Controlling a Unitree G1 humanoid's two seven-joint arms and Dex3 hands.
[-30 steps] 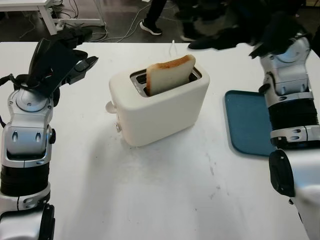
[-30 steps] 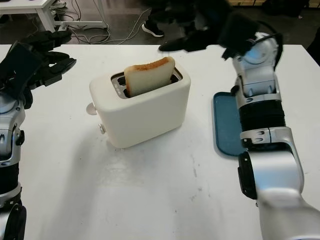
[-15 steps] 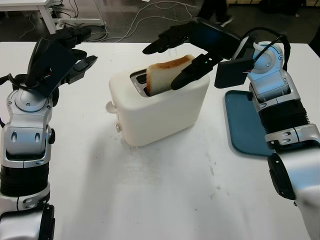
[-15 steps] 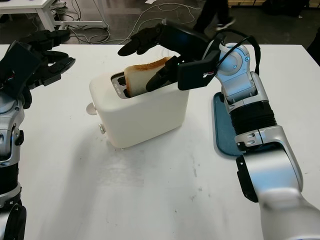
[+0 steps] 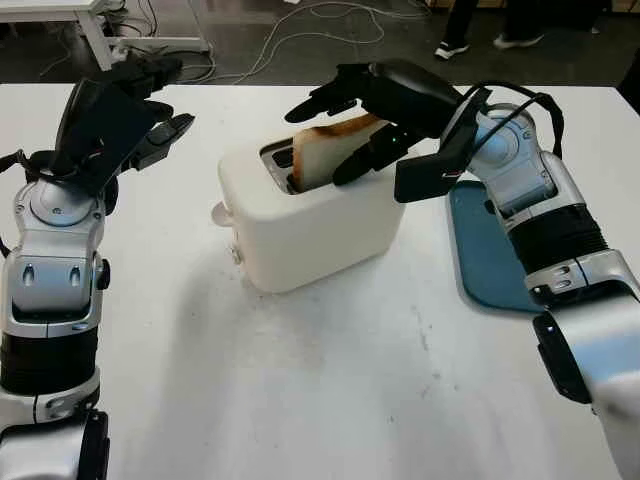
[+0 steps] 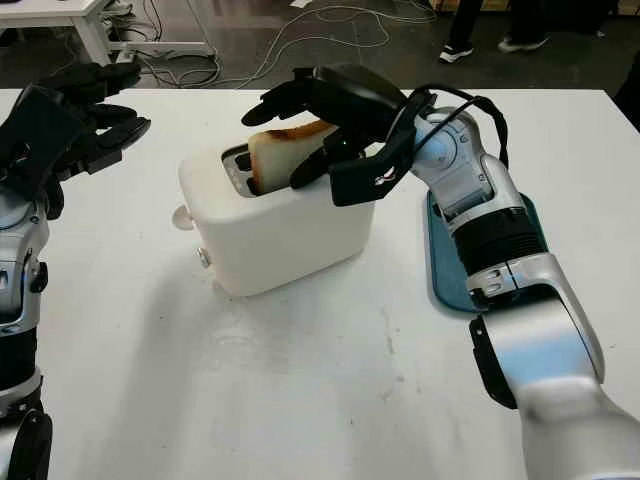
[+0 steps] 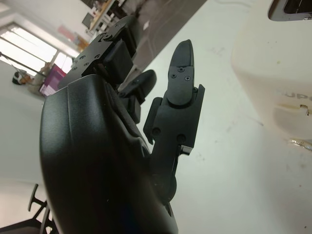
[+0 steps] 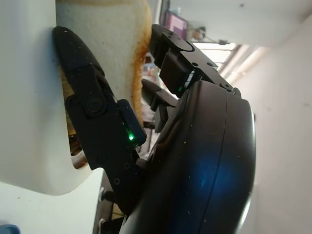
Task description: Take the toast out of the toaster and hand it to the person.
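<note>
A browned slice of toast [image 5: 322, 150] stands tilted in the slot of the cream toaster [image 5: 300, 230] at the middle of the white table. My right hand [image 5: 320, 143] reaches over the toaster from the right and straddles the toast. Its thumb [image 8: 92, 112] lies against the near face of the toast [image 8: 112, 44], and the other fingers [image 5: 318, 98] stretch over the far side. The toast still sits in the slot. My left hand [image 5: 140, 110] hangs open above the table, left of the toaster and apart from it.
A teal tray [image 5: 490, 250] lies flat on the table to the right, under my right forearm. A person's feet [image 5: 515, 40] show on the floor beyond the far right edge. Cables [image 5: 300, 30] trail on the floor behind the table.
My right hand has swung in from the far right, come down over the toaster, and its fingers have drawn in around the toast. The left hand has stayed still.
</note>
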